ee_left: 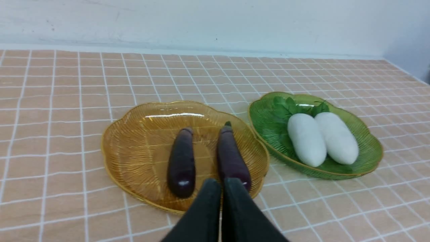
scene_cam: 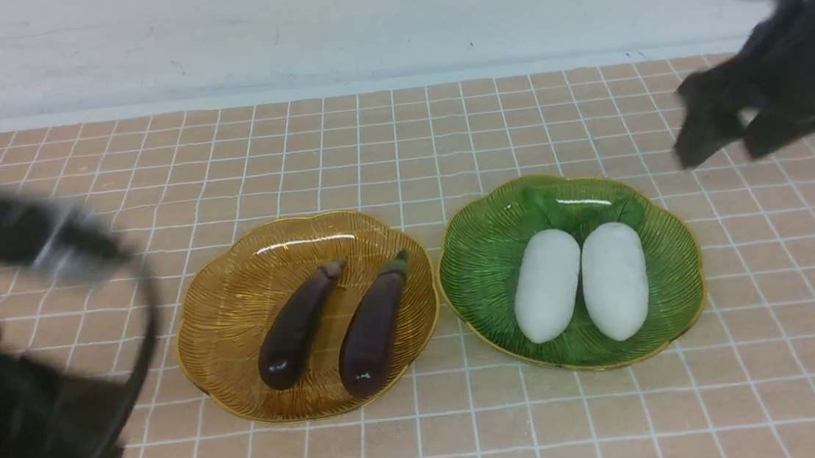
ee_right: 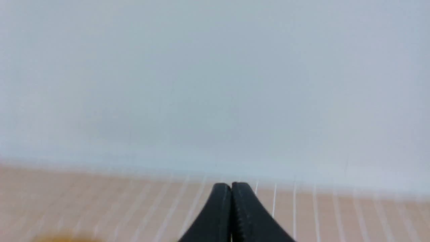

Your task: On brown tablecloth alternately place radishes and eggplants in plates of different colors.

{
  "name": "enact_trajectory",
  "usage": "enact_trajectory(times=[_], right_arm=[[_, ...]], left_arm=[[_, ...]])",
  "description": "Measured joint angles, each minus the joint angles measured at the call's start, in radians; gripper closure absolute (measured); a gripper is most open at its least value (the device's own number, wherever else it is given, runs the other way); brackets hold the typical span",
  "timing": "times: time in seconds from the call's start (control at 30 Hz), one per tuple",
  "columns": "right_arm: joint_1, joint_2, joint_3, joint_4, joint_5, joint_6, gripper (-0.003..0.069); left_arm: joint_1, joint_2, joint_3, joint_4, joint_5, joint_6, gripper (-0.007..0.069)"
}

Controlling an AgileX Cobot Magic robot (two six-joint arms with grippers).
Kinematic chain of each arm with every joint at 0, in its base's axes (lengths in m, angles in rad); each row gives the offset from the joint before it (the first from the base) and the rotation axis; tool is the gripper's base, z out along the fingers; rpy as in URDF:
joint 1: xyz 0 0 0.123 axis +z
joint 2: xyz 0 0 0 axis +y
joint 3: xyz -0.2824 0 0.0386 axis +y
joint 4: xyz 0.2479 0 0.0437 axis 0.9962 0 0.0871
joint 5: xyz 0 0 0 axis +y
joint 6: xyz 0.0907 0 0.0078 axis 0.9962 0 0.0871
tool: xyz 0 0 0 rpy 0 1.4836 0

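while both arms are hanging clear of the dishes, you are looking at two plates sitting side by side around the middle of the brown tablecloth, their rims nearly meeting. the amber-yellow plate is sitting on the side toward the cloth's left edge, and the green plate on the side toward its right edge.

two eggplants are lying in the amber-yellow plate. the left eggplant and the right eggplant are resting side by side with a gap between them, both slanting, stem caps pointing toward the cloth's far edge. two radishes are lying in the green plate. the left radish and the right radish are lying just beside each other, their leafy green tops pointing toward the far edge.

the left gripper is pressing its jaws together with nothing between them, pointing toward the near rim of the amber-yellow plate. in the front view that arm is showing only as a blur by the cloth's left edge. the right gripper is also holding its jaws closed and empty, hovering over the cloth's far right corner and facing the white wall.
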Motion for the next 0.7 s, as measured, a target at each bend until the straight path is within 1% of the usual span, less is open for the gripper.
enact_trajectory(times=[0.07, 0.2, 0.33, 0.43, 0.7], right_arm=[[-0.001, -0.183, 0.172, 0.0, -0.158, -0.003, 0.0674], [-0.002, -0.328, 0.307, -0.015, -0.253, -0.018, 0.0674], [-0.003, -0.34, 0.379, -0.027, -0.287, -0.026, 0.0674], [-0.005, -0.34, 0.393, -0.037, -0.292, -0.027, 0.0674], [-0.005, -0.34, 0.394, -0.046, -0.302, -0.03, 0.0674]], left_arm=[[0.0, 0.008, 0.001, 0.017, -0.005, 0.0, 0.0628], [0.0, 0.023, 0.003, 0.025, -0.03, -0.001, 0.0628], [0.0, 0.04, 0.004, 0.027, -0.083, -0.001, 0.0628], [0.0, 0.047, 0.004, 0.028, -0.112, -0.001, 0.0628], [0.0, 0.05, 0.004, 0.025, -0.116, 0.0, 0.0628]])
